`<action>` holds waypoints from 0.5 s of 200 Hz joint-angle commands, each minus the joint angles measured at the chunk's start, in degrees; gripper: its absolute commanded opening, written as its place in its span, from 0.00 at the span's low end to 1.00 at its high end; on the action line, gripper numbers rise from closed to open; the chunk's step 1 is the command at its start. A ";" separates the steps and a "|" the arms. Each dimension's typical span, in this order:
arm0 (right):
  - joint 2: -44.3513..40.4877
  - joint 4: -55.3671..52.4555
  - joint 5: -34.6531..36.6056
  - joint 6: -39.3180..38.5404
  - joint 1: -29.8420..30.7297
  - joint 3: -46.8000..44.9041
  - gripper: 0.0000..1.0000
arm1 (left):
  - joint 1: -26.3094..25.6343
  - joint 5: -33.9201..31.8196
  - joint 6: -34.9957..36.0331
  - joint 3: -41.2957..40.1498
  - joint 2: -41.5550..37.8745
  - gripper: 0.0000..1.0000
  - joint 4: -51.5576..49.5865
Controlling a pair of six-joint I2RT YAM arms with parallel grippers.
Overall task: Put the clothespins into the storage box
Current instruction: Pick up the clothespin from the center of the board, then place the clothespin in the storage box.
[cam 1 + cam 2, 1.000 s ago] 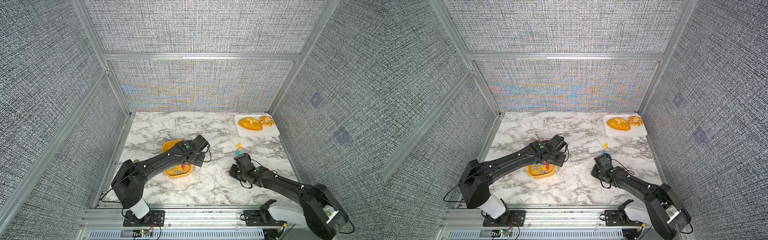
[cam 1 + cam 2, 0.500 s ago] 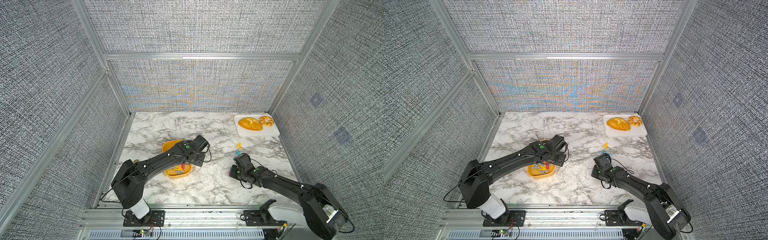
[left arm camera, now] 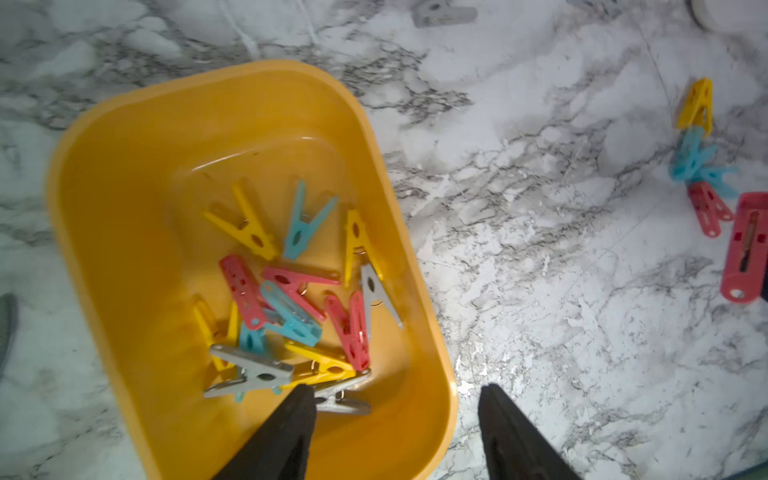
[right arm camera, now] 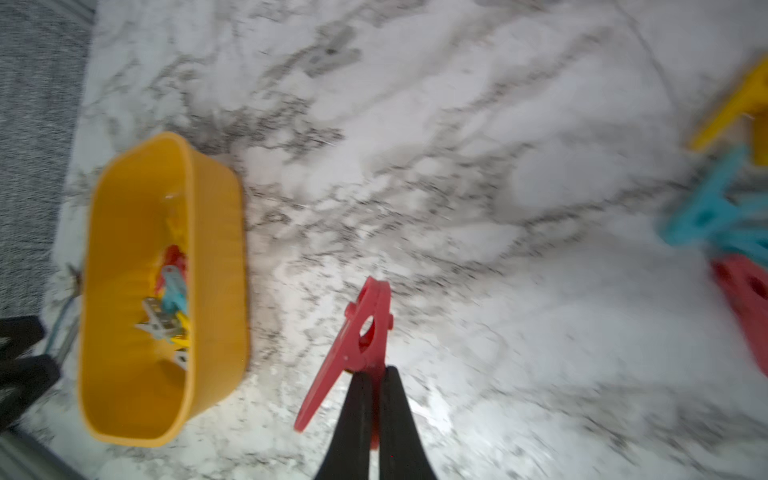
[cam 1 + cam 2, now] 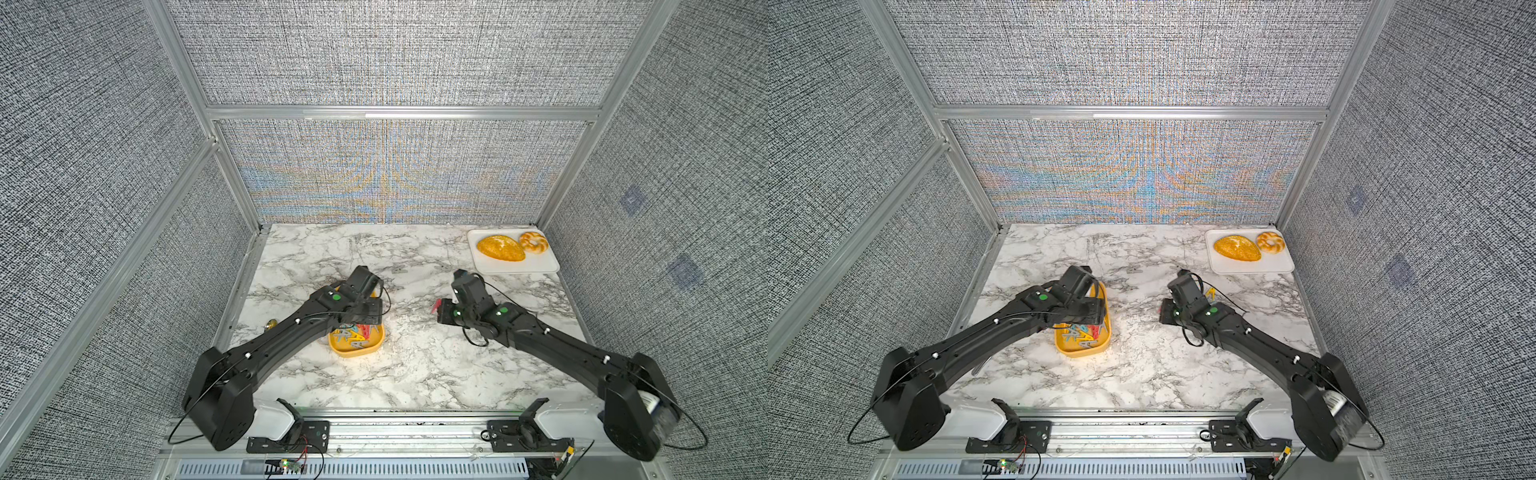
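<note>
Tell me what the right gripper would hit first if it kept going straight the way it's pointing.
Probably bare marble table. The right gripper, shut on a red clothespin, points across open tabletop; the box sits off to one side of that line, though depth is hard to judge.

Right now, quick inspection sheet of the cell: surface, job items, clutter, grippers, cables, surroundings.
Surface: white-grey marble table; no spills seen.
Job's things: yellow storage box holds a pile of clothespins; loose clothespin cluster lies on the table; a grey clothespin lies apart from it.
Clutter: white tray with bread in the far corner.
Grippers: left gripper open, empty, at the box's rim; right gripper shut on a red clothespin, off the table.
Cables: black loops on both wrists, free.
Surroundings: grey fabric walls, aluminium frame.
</note>
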 commanded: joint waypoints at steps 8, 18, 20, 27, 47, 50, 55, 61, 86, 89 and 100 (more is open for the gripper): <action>10.12 1.66 -3.66 -4.53 5.49 12.44 0.01 | 4.89 0.72 -4.90 -4.14 -8.63 0.71 1.44; 14.16 1.46 -4.35 -5.27 7.19 17.31 0.01 | 6.77 0.56 -5.86 -5.73 -12.08 0.72 1.27; 14.87 1.46 -4.49 -5.42 7.47 18.25 0.01 | 7.09 0.49 -6.04 -6.10 -12.83 0.72 1.30; 17.74 1.10 -4.95 -5.99 8.44 21.75 0.02 | 8.02 0.15 -6.46 -7.40 -15.35 0.73 1.59; 25.39 -0.89 -5.86 -7.53 10.52 31.42 0.06 | 9.42 -0.21 -6.56 -8.96 -19.90 0.77 0.41; 26.42 -1.21 -5.94 -7.69 10.70 32.63 0.06 | 9.52 -0.28 -6.56 -8.95 -20.21 0.78 0.01; 27.66 -1.66 -6.13 -7.86 10.99 34.67 0.08 | 9.56 -0.04 -6.33 -8.86 -20.44 0.78 -0.46; 29.45 -1.98 -6.59 -7.99 11.19 36.75 0.10 | 9.59 0.40 -6.22 -8.88 -20.51 0.78 -0.87; 35.04 -2.69 -8.37 -8.38 11.11 43.09 0.19 | 9.61 2.72 -6.29 -9.36 -19.66 0.77 -1.16; 35.44 -2.84 -8.44 -8.42 11.11 43.60 0.20 | 9.63 2.93 -6.38 -9.47 -19.55 0.77 -1.03; 36.35 -3.17 -8.47 -8.74 11.03 44.78 0.24 | 9.62 3.78 -6.56 -9.84 -19.39 0.77 -0.35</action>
